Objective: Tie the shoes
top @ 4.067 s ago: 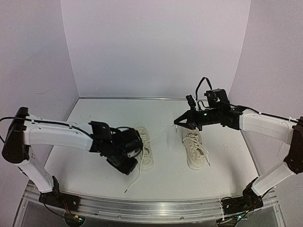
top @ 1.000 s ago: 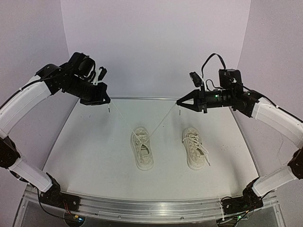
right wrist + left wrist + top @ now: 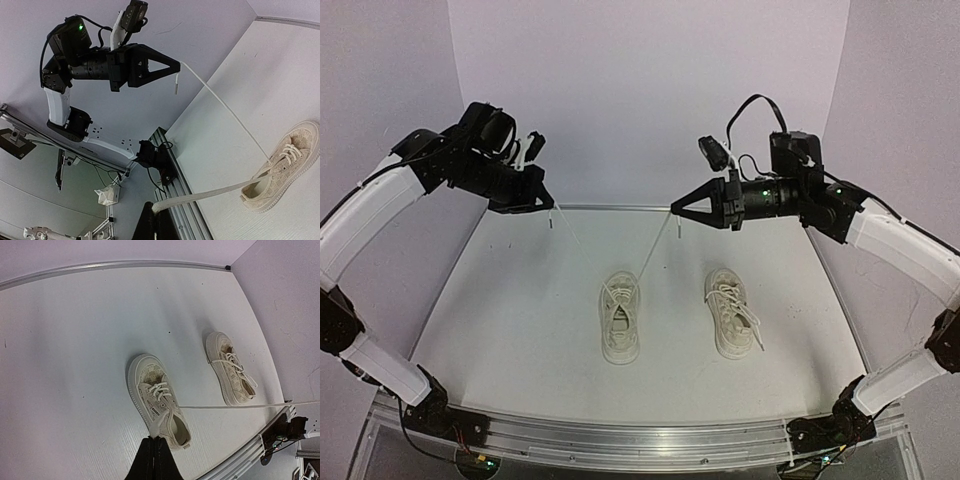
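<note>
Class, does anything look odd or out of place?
Only the laces of the left shoe: the left gripper and right gripper, both shut, hold them taut in a V above it. The right shoe sits tied.

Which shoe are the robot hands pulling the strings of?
The shoe on the left arm's side: its laces stretch up tight to the left gripper and right gripper. The other shoe has its laces tied on top.

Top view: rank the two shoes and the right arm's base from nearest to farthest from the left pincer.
From the left pincer, raised at far left and gripping a lace:
1. Left shoe, table centre, at the lace's other end.
2. Right shoe, right of centre.
3. Right arm's base, near right corner.
</note>
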Available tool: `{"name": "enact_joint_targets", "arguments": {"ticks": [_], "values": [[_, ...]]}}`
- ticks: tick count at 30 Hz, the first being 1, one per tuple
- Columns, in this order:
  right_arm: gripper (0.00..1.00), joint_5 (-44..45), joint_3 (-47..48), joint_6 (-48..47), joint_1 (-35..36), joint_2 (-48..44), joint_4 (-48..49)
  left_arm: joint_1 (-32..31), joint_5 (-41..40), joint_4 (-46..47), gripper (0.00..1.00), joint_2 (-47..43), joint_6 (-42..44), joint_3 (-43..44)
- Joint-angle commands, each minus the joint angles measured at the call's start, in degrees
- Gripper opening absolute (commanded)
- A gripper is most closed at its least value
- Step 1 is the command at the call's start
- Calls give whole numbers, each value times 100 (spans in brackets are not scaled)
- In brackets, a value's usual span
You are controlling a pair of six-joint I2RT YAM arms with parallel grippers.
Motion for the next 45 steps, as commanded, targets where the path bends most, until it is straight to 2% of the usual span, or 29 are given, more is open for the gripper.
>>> {"name": "enact_joint_targets", "arguments": {"ticks": [1,6,12,15,18,23,27,33,36,37,41,42,45], "values": [[0,24,91,62,78,-158,491,47,-58,238,0,-286,-66,-111],[0,350,-8,61,75,-130,473,54,220,295,0,-357,-38,-477],[0,1093,-207,384,-550,19,361,36,790,927,0,-1181,15,-1816],[0,1007,315,343,-567,690,379,-63,996,1175,0,-1580,51,-2321],[0,850,885,325,-502,1440,485,-521,768,1153,0,-1860,216,-2635],[0,621,2032,346,-48,2553,511,-1565,361,978,0,-2019,320,-3149],[0,643,2540,400,486,3261,516,-2090,74,1176,0,-2479,24,-3647],[0,629,2832,391,1232,4252,509,-2228,74,972,0,-2893,-203,-4073],[0,340,2983,407,1513,4631,455,-2256,87,892,0,-2912,-203,-4143],[4,241,3013,399,1555,4710,405,-2261,107,877,0,-2910,-191,-4167],[44,106,2878,267,1513,4548,148,-2266,216,830,0,-2856,-126,-4274],[49,109,2787,258,1491,4438,119,-2267,236,855,0,-2848,-123,-4294],[52,124,2467,308,1301,3987,57,-2274,280,1023,0,-2820,-107,-4389]]}}
